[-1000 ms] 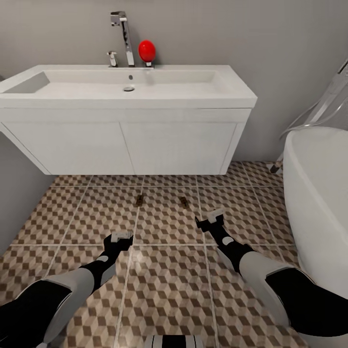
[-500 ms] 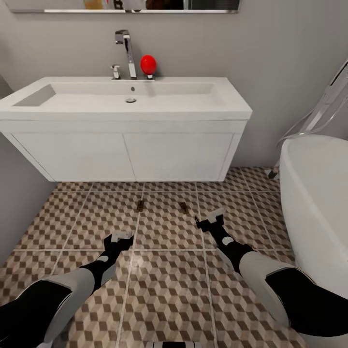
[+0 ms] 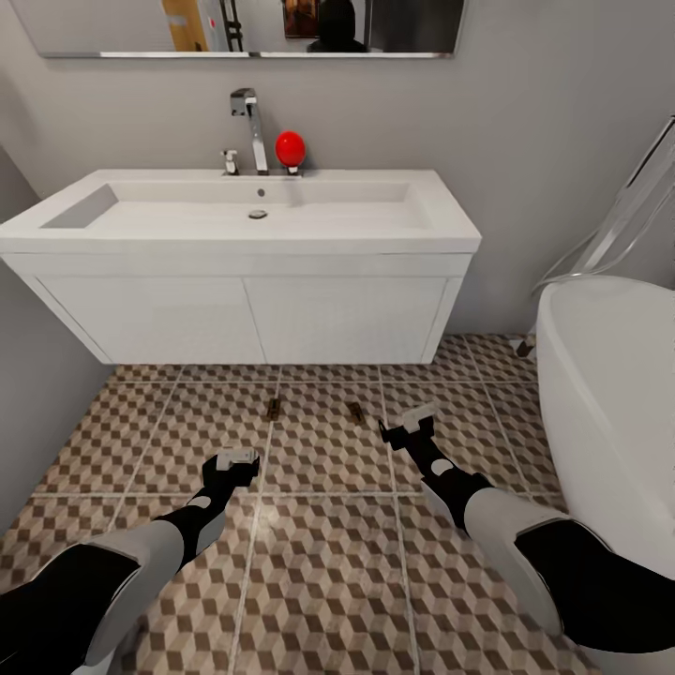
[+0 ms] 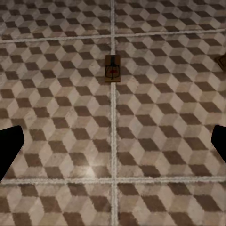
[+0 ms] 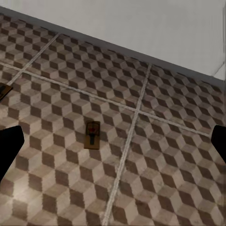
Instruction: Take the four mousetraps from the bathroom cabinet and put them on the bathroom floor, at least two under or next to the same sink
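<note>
Head view, 2 mousetraps [image 3: 274,408] [image 3: 356,412] on bathroom floor [image 3: 319,562], both jaws apart, empty.

A mousetrap [image 5: 92,134] is lying flat on the tiled floor [image 5: 165,169], between the wide-apart dark fingertips [image 5: 8,148], near a grout line.

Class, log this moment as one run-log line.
mousetraps: two on bathroom floor before sink | left gripper: open | right gripper: open
</note>
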### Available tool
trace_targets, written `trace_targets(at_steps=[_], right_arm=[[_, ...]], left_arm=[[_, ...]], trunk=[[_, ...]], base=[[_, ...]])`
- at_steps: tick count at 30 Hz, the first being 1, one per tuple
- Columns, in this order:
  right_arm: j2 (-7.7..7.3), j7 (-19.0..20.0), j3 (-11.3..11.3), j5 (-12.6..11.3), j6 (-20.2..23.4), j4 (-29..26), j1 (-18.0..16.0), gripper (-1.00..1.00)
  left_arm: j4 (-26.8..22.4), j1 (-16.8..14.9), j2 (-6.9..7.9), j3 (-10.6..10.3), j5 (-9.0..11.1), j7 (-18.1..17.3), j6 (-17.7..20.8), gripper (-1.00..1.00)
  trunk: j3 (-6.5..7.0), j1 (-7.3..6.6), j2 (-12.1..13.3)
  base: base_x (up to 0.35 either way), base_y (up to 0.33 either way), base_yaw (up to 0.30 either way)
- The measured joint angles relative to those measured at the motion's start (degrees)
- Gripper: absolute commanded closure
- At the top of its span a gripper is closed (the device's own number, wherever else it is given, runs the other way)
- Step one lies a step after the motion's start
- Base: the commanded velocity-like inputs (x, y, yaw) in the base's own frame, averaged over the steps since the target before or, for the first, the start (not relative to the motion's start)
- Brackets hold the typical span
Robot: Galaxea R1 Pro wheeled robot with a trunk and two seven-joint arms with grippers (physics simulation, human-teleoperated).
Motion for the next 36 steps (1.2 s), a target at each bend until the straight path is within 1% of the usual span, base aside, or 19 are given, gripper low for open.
trace_targets(at_steps=[13,36], right_arm=[[0.0,0.0,0.0,-0.05,0.0,0.0,0.0,-1.0],[0.0,0.0,0.0,-0.06,0.0,0.0,0.0,-1.0]], left_arm=[[0.0,0.02,0.0,0.0,0.0,0.0,0.0,-1.0],[0.0,0.02,-0.09,0.0,0.0,0.0,0.07,-1.0]], trunk=[[3.26,-2.86,5.22],[7.51,-7.91,14.44]], base=[[0.0,0.0,0.0],[0.0,0.0,0.0]])
